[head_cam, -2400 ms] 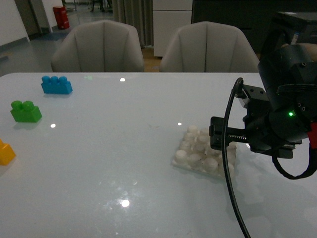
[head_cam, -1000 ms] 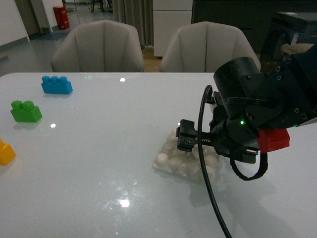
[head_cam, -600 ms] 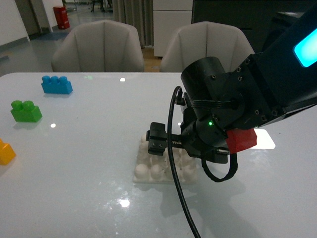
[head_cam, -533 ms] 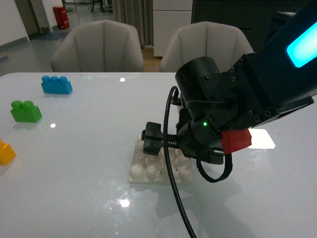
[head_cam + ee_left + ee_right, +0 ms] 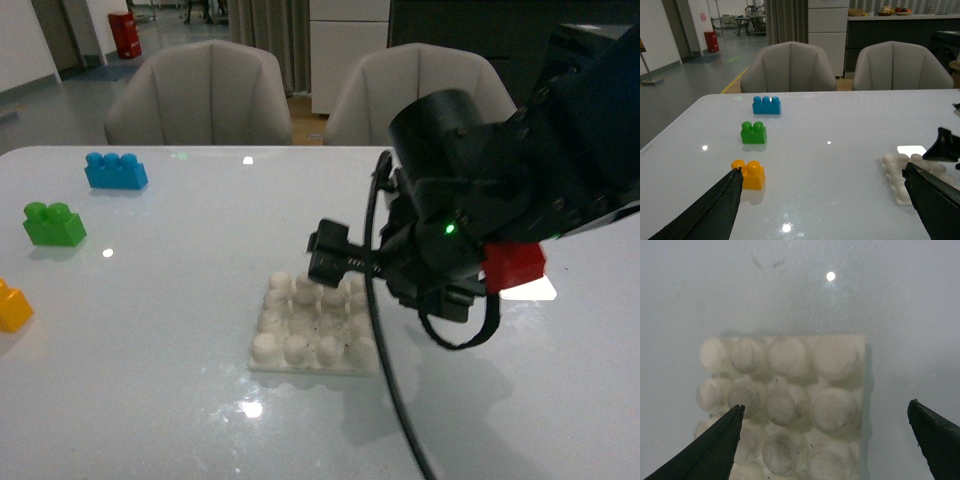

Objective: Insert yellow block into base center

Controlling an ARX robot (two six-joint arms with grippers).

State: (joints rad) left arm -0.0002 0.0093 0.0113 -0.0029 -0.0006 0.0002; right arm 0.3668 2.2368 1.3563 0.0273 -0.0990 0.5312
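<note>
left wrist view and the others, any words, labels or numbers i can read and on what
No text can be read in any view.
pink sign on the far wall, left wrist view: too small to read.
yellow block, green brick, blue brick, base: no print visible.

Shared base (image 5: 312, 328) (right wrist closest)

A glossy white bench (image 5: 150, 400) mirrored small bright light spots (image 5: 252, 409). Behind its far edge stood a pale grey padded chair (image 5: 198, 95) and a second chair (image 5: 420, 95) beside it. Beyond them lay a grey floor (image 5: 695, 75), a curtain (image 5: 786, 21), a white cabinet (image 5: 827, 30) and a red container (image 5: 712, 41).
</note>
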